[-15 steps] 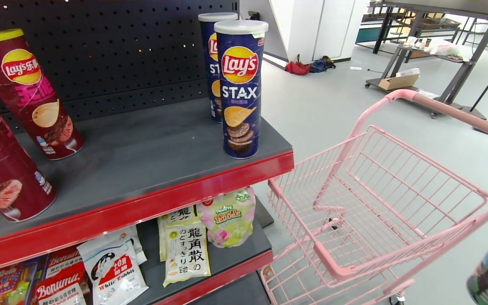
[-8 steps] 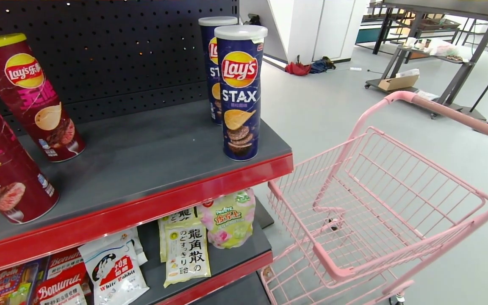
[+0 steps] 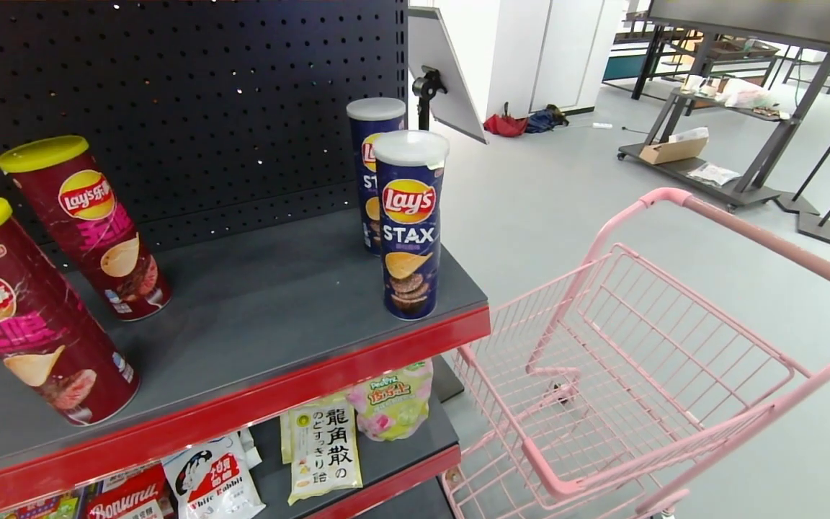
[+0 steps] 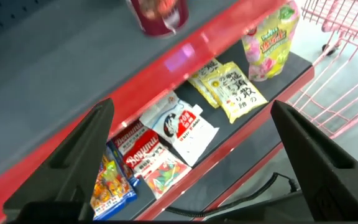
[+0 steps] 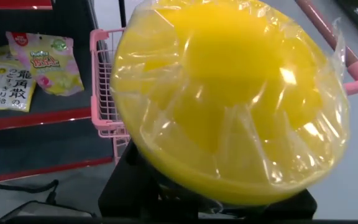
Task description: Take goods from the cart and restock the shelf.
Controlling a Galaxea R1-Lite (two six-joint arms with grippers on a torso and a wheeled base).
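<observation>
Shop aisle, grey floor: a shelf (image 3: pixel 256 303) with a pink cart (image 3: pixel 768 238) just beside its right end.
On the top board stand two red cans (image 3: pixel 91 223) at the left and two blue cans (image 3: pixel 409 231) at the right corner, the front blue one close to the red edge, with bare board between the pairs. The left gripper (image 4: pixel 191 109) hangs before the lower shelf, jaws wide apart. The right gripper (image 5: pixel 207 199) is clamped on one yellow-lidded can (image 5: pixel 229 99) near the cart's rim.

A shop: snack-stocked shelf (image 3: pixel 256 303), pink cart (image 3: pixel 768 241).
</observation>
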